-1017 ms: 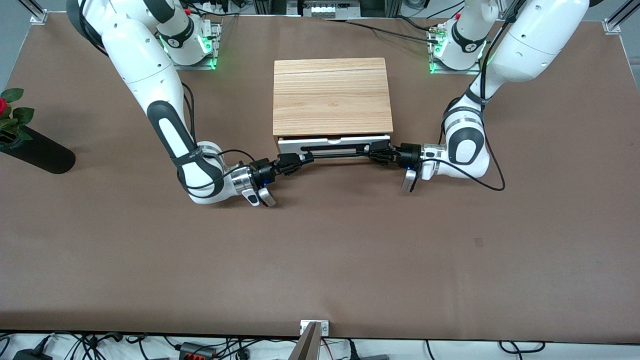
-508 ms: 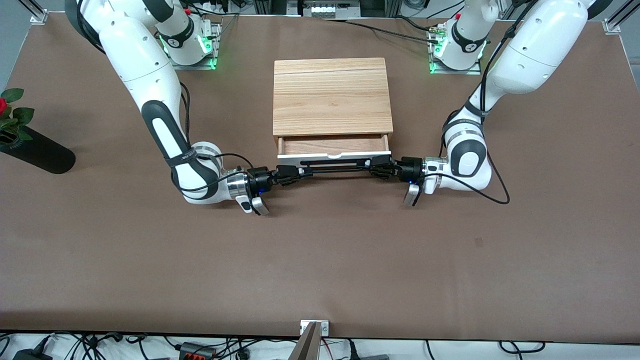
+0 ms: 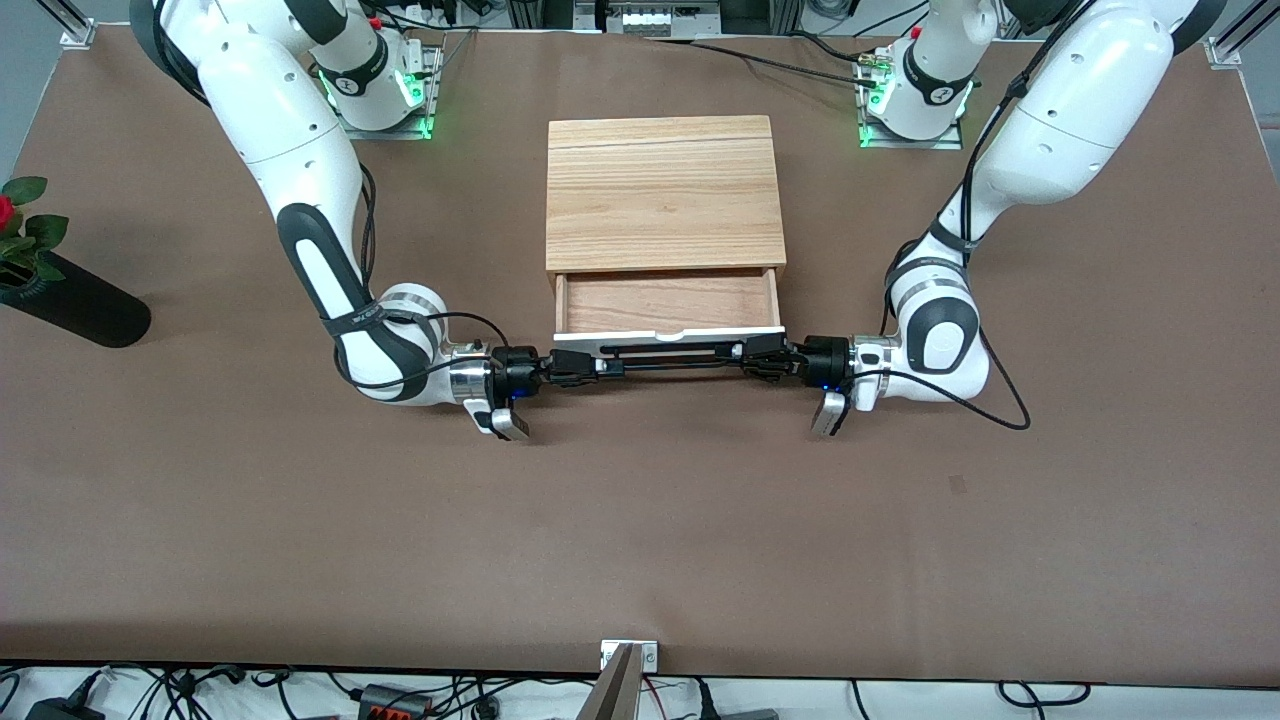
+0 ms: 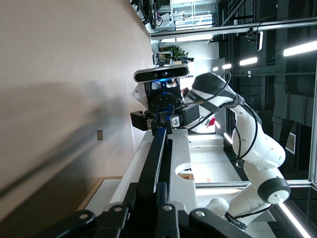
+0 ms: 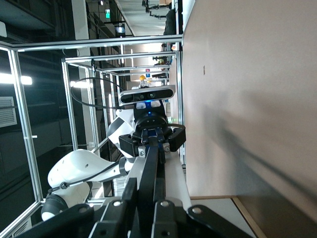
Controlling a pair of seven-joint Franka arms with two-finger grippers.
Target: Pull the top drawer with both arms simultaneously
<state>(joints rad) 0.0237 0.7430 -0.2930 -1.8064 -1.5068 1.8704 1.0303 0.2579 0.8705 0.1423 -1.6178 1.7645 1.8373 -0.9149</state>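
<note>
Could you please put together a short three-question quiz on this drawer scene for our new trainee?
1. True or false: the top drawer is partly open, showing its reddish-brown inside.
2. What does the left gripper clamp? A) the cabinet's top board B) the black bar handle C) a cable
3. Fill in: the right gripper is shut on the handle's end toward the ____ arm's end of the table.

Key
1. True. The white front panel stands out from the cabinet.
2. B. The left gripper is shut on the black bar handle.
3. Right. Each gripper holds its own end of the handle.
</note>
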